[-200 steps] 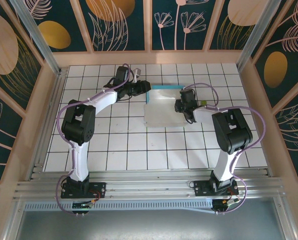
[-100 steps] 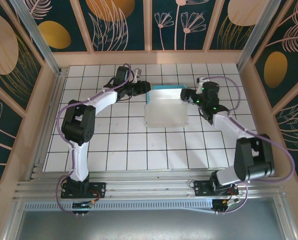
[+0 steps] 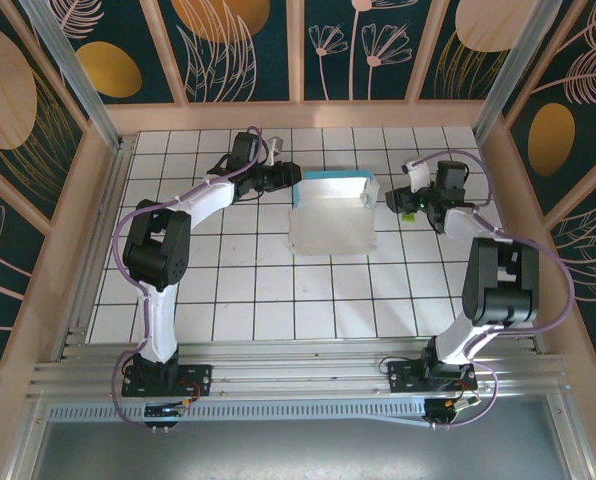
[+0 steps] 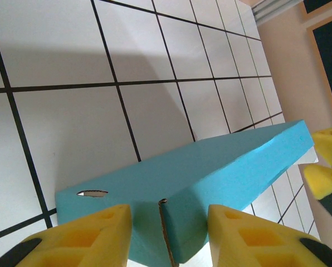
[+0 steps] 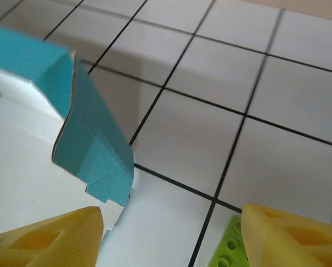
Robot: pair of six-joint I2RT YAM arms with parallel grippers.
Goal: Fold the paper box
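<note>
As the right claw let go and drew off to 3 o'clock, jaws apart, the left claw stayed clamped on the paper box, toward 12 o'clock on the table, its fold unfinished.

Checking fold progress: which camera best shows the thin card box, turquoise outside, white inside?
Top external: the whole paper box shows, both the white sheet and the raised turquoise far wall. Left wrist gives that wall close up, in the left gripper; right wrist, one turquoise end flap.
</note>
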